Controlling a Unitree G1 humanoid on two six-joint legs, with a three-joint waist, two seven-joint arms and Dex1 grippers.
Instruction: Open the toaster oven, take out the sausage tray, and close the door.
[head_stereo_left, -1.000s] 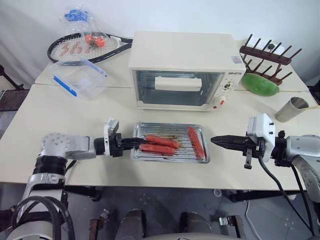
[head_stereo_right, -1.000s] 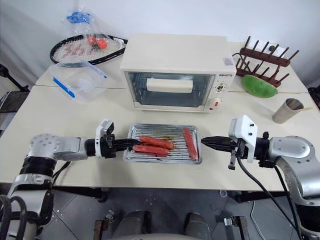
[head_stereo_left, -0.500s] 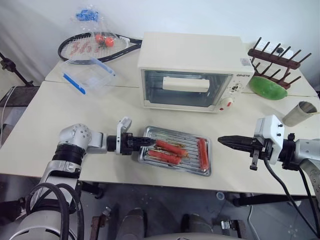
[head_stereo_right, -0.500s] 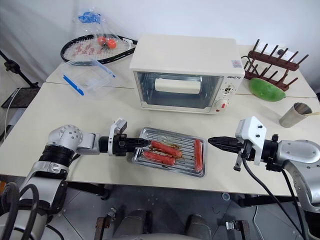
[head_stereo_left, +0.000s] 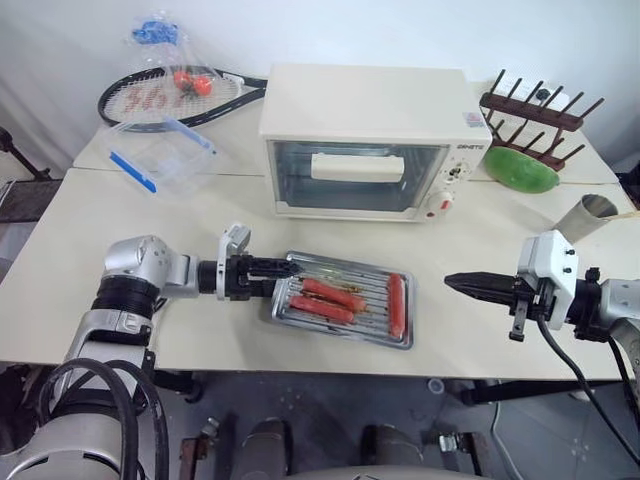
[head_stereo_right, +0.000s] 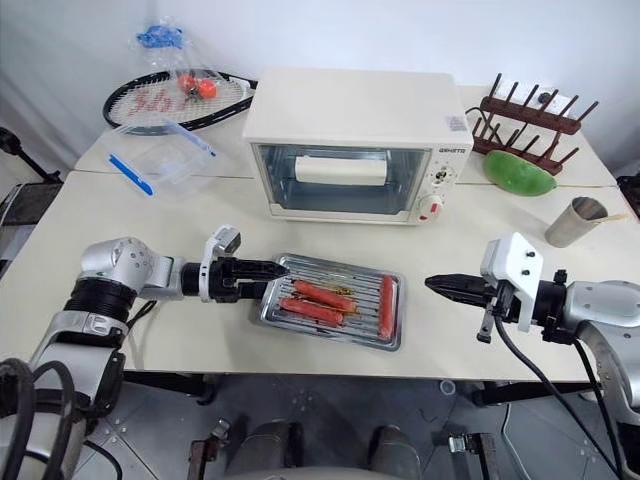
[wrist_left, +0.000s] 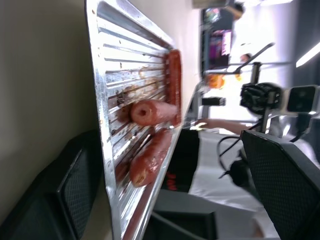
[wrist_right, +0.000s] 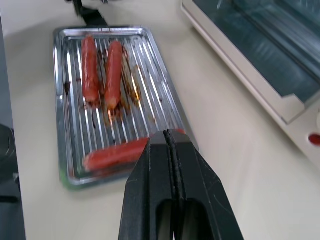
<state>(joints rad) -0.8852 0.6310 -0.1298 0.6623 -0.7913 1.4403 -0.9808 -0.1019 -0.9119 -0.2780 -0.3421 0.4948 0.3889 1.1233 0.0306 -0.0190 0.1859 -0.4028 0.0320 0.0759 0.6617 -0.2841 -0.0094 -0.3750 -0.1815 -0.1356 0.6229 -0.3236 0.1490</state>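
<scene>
L gripper (head_stereo_left: 284, 268) jaws now spread at left rim of sausage tray (head_stereo_left: 345, 311); a sec ago they were pinched on it, so tray is released. Tray is set on surface (head_stereo_left: 120, 230), near side, in front of toaster oven (head_stereo_left: 365, 140), slightly skewed. Door (head_stereo_left: 355, 175) is seen shut. R gripper (head_stereo_left: 458, 283) jaws pressed together, empty, right of tray. Task judged basically done.

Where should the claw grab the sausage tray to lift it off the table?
Probably the raised rim at the sausage tray's short left end, approached level from the left. That edge is bare, with the sausages lying further in, and the open left claw already straddles it.
</scene>
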